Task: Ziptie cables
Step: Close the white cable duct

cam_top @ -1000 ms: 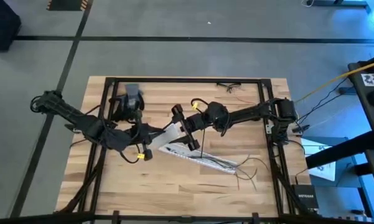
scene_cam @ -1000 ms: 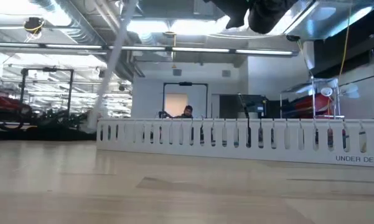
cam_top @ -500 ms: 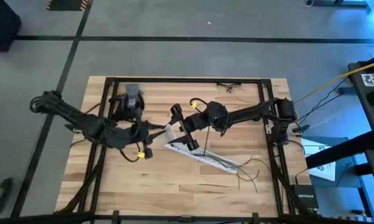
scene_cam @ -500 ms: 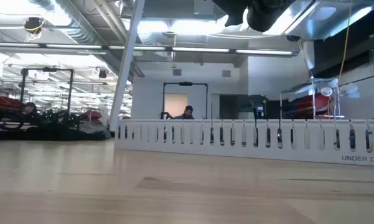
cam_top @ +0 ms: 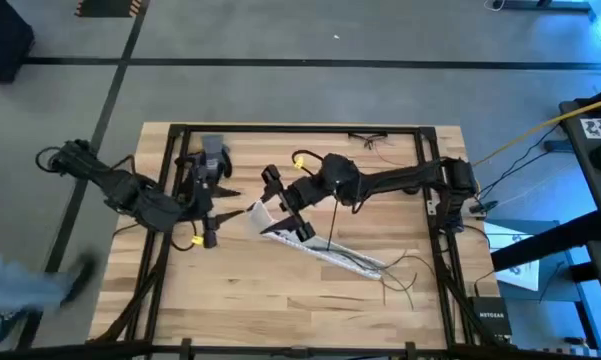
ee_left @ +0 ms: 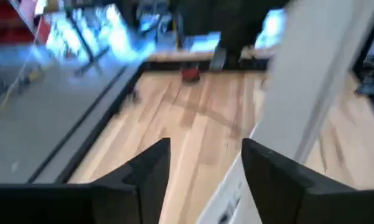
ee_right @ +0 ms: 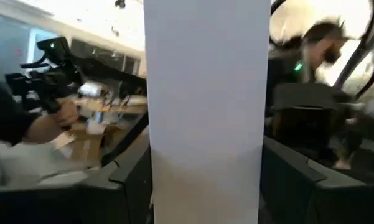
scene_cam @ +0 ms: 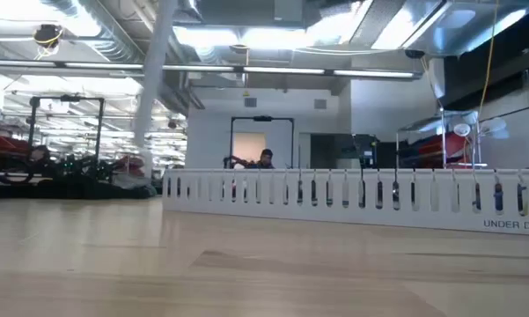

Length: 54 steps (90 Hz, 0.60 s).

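The right gripper (ee_right: 205,186) jaws grip 1 white strip (ee_right: 205,87). It blocks most of that view. The left gripper (ee_left: 202,168) jaws are open and empty. The cables (cam_top: 400,272) lie far from both. The ziptie is too thin to find.

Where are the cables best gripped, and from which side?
Probably where the cables bunch at the right end of the slotted strip, before they fan into loose loops. Come straight down, since they lie flat on the table. The right gripper is nearer but shut on a white piece; the left gripper is open.
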Each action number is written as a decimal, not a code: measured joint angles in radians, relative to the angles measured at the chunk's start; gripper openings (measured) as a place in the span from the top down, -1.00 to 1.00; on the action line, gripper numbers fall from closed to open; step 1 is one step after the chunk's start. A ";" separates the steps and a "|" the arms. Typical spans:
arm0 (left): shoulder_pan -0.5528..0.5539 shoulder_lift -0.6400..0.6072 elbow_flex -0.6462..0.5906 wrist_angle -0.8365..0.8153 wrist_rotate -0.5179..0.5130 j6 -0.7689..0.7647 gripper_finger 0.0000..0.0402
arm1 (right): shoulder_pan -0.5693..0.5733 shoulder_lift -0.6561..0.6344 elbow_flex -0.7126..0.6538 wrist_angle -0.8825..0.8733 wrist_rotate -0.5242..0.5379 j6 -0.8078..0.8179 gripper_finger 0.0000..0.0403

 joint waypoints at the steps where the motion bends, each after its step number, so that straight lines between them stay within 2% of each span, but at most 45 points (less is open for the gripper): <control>1: 0.000 0.000 0.000 -0.018 0.000 -0.015 0.05 | 0.000 -0.004 0.009 -0.031 0.000 -0.005 -0.14; 12: 0.000 0.020 -0.014 -0.136 0.001 -0.134 0.05 | 0.000 -0.054 0.127 -0.467 0.017 -0.126 -0.14; 20: 0.000 0.041 -0.062 -0.126 0.002 -0.143 0.05 | 0.000 -0.071 0.234 -0.786 0.087 -0.199 -0.14; 30: 0.010 0.076 -0.140 -0.070 0.005 -0.141 0.05 | -0.001 -0.072 0.365 -1.105 0.177 -0.212 -0.14; 42: 0.052 0.140 -0.241 0.083 0.067 -0.067 0.05 | 0.012 -0.078 0.476 -1.357 0.303 -0.194 -0.14; 54: 0.139 0.228 -0.316 0.318 0.240 0.077 0.05 | 0.041 -0.076 0.497 -1.524 0.428 -0.148 -0.14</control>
